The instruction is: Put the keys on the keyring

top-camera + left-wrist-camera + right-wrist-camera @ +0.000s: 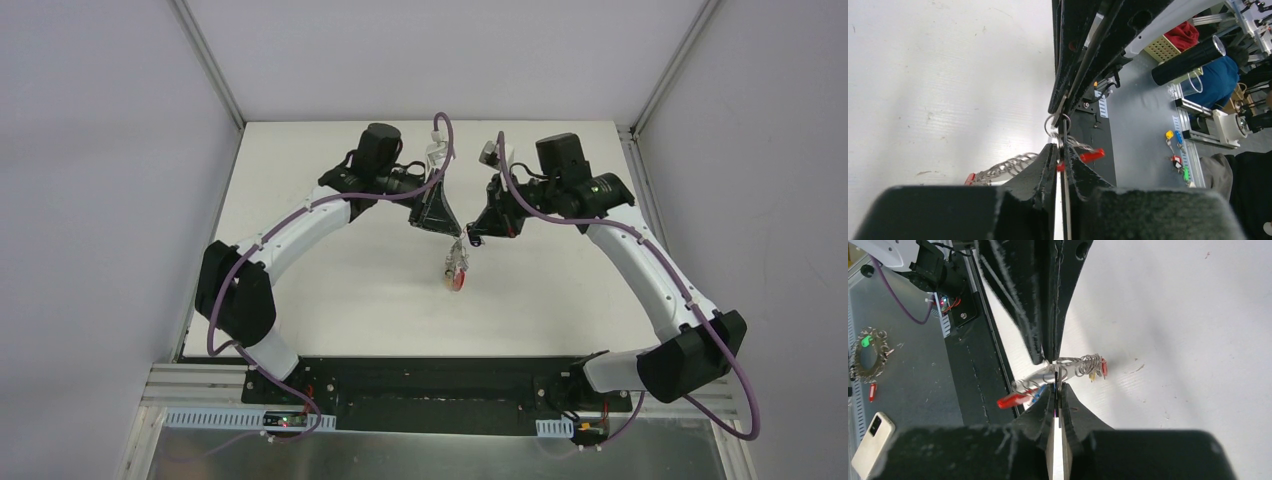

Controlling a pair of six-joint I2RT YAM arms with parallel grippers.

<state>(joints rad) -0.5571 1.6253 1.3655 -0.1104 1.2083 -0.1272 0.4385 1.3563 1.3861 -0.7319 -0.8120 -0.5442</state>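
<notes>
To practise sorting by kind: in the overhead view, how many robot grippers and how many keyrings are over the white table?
Black two-finger grippers: 2, left gripper and right gripper
Grey metal keyring with red arc: 1
Total: 3

no readable text, no legible labels, brands, numbers or signs

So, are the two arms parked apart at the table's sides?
No, the left gripper and right gripper meet mid-table at the keyring.

White links on left arm (300, 235) and right arm (650, 275), black joints and motors, purple cables (451, 145) clipped alongside, black textured pincer fingers (1038, 170).
</notes>
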